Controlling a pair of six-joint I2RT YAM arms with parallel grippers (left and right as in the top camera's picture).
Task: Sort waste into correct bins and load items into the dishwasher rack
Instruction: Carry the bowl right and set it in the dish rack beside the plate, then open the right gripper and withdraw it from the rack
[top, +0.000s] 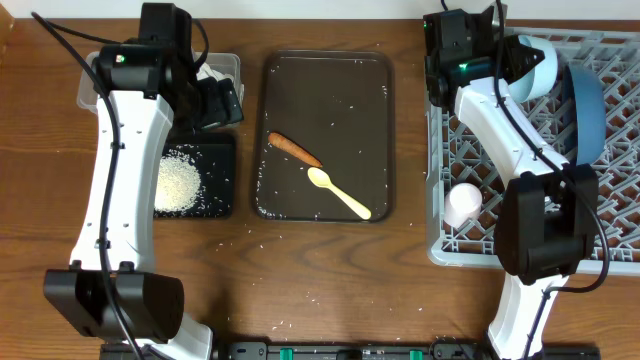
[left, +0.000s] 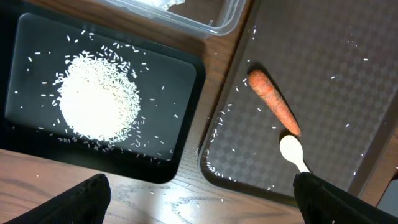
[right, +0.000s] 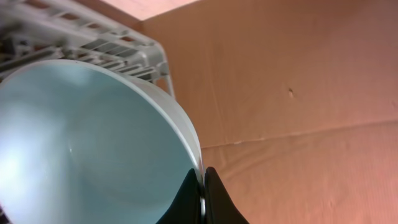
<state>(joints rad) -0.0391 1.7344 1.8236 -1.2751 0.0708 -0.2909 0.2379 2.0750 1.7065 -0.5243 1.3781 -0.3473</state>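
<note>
My right gripper is shut on the rim of the light blue bowl, holding it tilted over the far side of the grey dishwasher rack. A dark blue plate stands on edge in the rack. A pink-white cup lies near the rack's front left. My left gripper hangs open above the table between the black tray and the brown tray. White rice is piled in the black tray.
The dark brown serving tray holds the orange carrot-like stick, the pale yellow spoon and scattered rice grains. The clear tub with white tissue sits behind the black tray. Loose grains dot the wood.
</note>
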